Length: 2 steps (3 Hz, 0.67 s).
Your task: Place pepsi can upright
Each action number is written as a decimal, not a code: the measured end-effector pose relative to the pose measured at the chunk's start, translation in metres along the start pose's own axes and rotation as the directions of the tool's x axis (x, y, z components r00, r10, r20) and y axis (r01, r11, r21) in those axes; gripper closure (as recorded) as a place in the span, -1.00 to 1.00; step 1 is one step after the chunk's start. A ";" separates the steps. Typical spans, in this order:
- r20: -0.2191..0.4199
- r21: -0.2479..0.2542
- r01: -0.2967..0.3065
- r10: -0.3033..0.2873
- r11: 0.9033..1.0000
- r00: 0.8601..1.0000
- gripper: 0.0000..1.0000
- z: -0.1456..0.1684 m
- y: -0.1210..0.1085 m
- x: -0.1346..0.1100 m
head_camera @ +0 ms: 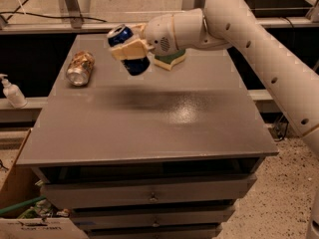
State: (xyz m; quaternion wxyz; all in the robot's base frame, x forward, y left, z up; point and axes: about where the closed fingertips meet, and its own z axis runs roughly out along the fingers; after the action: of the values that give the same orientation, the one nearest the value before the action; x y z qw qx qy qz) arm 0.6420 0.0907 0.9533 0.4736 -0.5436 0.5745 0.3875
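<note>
So rn the gripper (128, 50) is up in the air over the back-left part of the table (164, 128), roughly btw the orange can (80, 67) and the sponge (172, 60). It's clamped onto the pepsi can (136, 65): the tan pads (134, 47) sit across the can's middle, so def closed on it, not empty. The pepsi can isn't touching the table at all, it hangs above it, w/ a blurry dark shadow (134, 97) on the grey top below and a bit in front. It's tilted, not upright and not flat either: silver top end points up and to the left of the pic, blue bottom end down and to the right. The white arm (249, 39) comes in from the right side of the view and reaches across the back of the table. Other stuff: the orange can lies on its side near the table's left edge, silver end facing the camera-ish, apart from the gripper. The sponge, green on top w/ a yellow layer under, sits on the table just behind the gripper's wrist, partly covered by it. Table has drawers (149, 195) under the top, front side. Off the table on the left there's a white pump bottle (12, 91) on a lower ledge, and a cardboard box (12, 198) at the bottom-left corner.
</note>
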 end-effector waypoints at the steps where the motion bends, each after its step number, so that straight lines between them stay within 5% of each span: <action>1: 0.071 0.013 -0.041 0.040 0.999 0.997 1.00 -0.003 0.003 0.007; 2: 0.142 0.034 -0.080 0.074 0.996 0.987 1.00 -0.010 0.010 0.017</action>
State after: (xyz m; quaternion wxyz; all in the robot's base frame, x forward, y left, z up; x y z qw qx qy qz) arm 0.6317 0.0772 0.9386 0.5083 -0.4827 0.5679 0.4313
